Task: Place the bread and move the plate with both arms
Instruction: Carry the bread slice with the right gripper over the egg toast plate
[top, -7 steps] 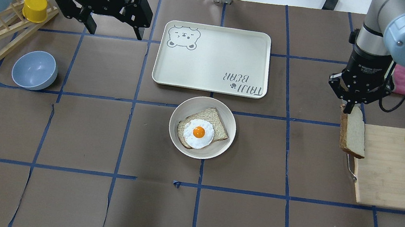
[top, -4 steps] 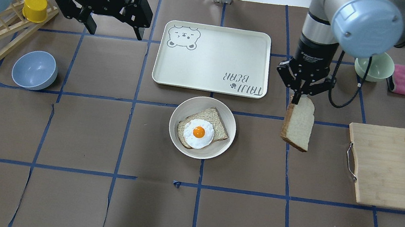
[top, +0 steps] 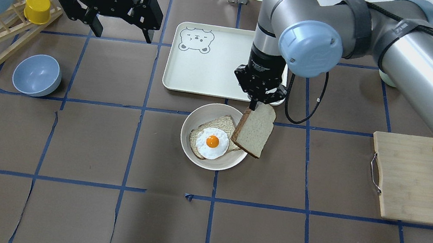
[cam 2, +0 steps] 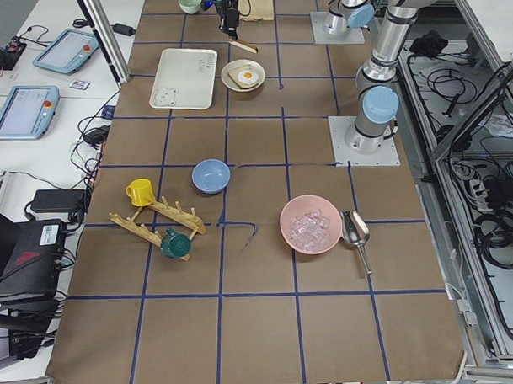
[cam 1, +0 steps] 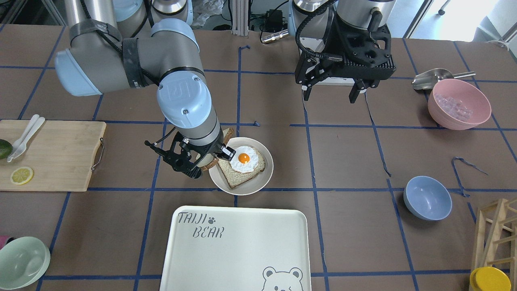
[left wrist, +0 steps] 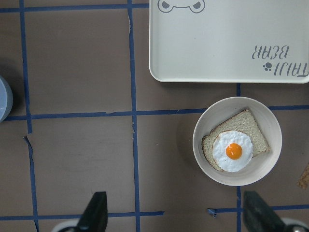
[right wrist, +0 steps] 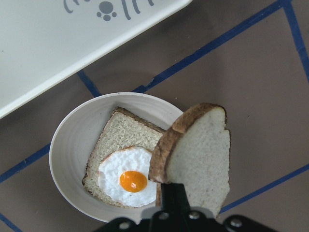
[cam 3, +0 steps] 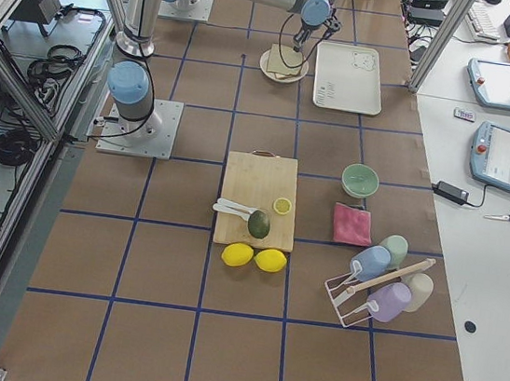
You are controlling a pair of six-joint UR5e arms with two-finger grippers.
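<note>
My right gripper (top: 255, 101) is shut on the top edge of the plain bread slice (top: 253, 134), which hangs upright and tilted over the right rim of the round cream plate (top: 188, 121). The plate holds another slice with a fried egg (top: 212, 141). In the right wrist view the bread (right wrist: 200, 154) hangs just right of the egg (right wrist: 133, 181), above the plate (right wrist: 63, 154). My left gripper (top: 122, 30) is open and empty, raised over the back left of the table. In the left wrist view the plate (left wrist: 207, 125) lies ahead to the right.
The bear-printed white tray (top: 216, 65) lies just behind the plate. A wooden cutting board (top: 419, 184) lies at the right. A blue bowl (top: 37, 75) and a wooden rack with a yellow cup (top: 36, 8) stand at the left. A pink bowl (cam 1: 458, 103) stands near the left arm's side.
My right arm has carried the bread leftward from the cutting board's edge to over the plate's right rim. The left arm has not moved.
</note>
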